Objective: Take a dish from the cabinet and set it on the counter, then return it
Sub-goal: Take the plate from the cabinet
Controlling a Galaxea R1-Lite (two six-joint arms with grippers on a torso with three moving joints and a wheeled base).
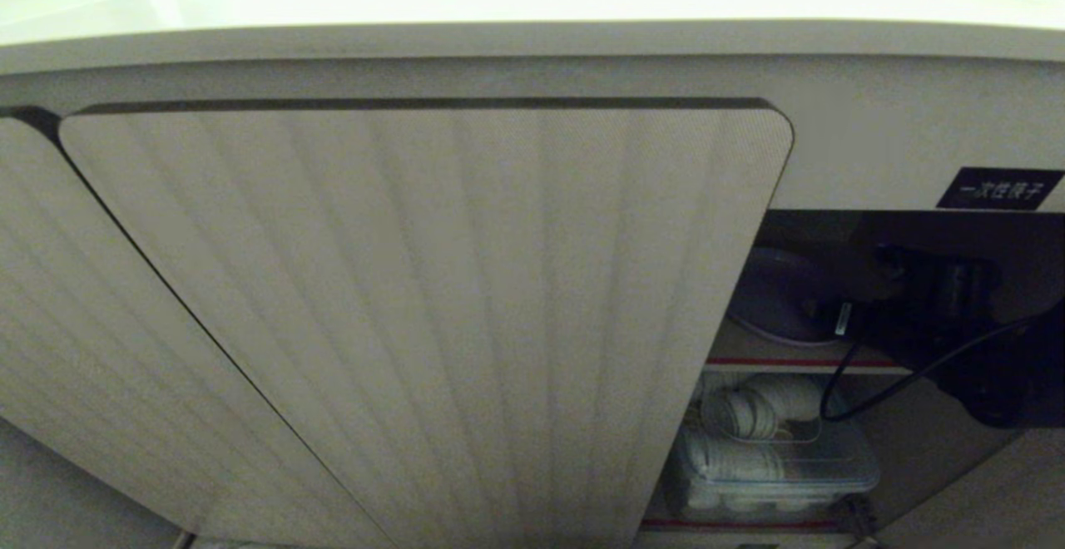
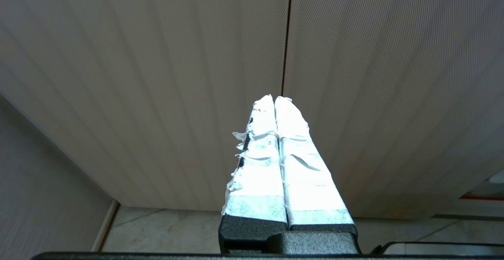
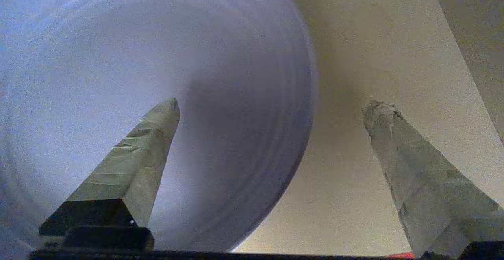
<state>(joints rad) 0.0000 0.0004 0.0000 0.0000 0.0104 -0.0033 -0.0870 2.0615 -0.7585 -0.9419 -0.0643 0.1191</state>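
Right gripper reaching for the plate inside the cabinet

The right gripper [image 3: 271, 110] sits inside the open right side of the cabinet [image 1: 416, 299], jaws spread wide and empty, one finger [image 3: 134, 161] over the lavender plate [image 3: 157, 94] on the upper shelf [image 1: 799, 362], the other off its rim. Left gripper [image 2: 274, 102] is parked, clenched on nothing, facing the closed doors. The risk, I'd say: closing now could clip the rim and push the plate deeper instead of gripping it.
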